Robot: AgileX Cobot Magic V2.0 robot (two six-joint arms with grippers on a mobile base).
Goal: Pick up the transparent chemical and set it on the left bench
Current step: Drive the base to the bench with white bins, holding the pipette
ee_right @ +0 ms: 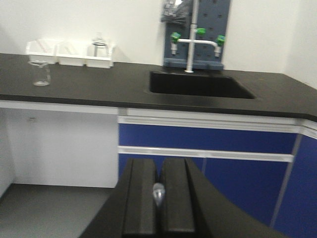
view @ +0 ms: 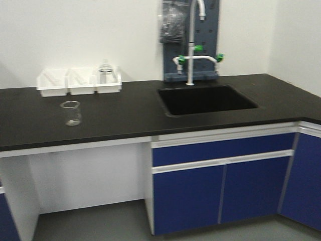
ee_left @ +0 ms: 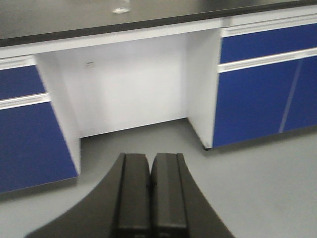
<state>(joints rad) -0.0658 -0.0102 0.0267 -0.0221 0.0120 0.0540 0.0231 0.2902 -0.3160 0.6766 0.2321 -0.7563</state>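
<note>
A clear glass beaker (view: pixel 70 113) stands on the black bench top (view: pixel 115 120) at the left. It also shows in the right wrist view (ee_right: pixel 39 73), and its base shows in the left wrist view (ee_left: pixel 120 9). A clear flask (view: pixel 105 74) stands in the rightmost white tray (view: pixel 109 86) at the back. My left gripper (ee_left: pixel 150 161) is shut and empty, low over the grey floor in front of the bench. My right gripper (ee_right: pixel 158 166) is shut, facing the blue cabinets; a small shiny rounded bit shows in the seam between its pads, and I cannot tell what it is.
Two more white trays (view: pixel 52 85) stand beside the flask tray against the wall. A black sink (view: pixel 205 99) with a white faucet (view: pixel 193 45) is at the right. Blue cabinets (view: pixel 220 186) stand below it. An open knee space (view: pixel 85 175) lies under the left bench.
</note>
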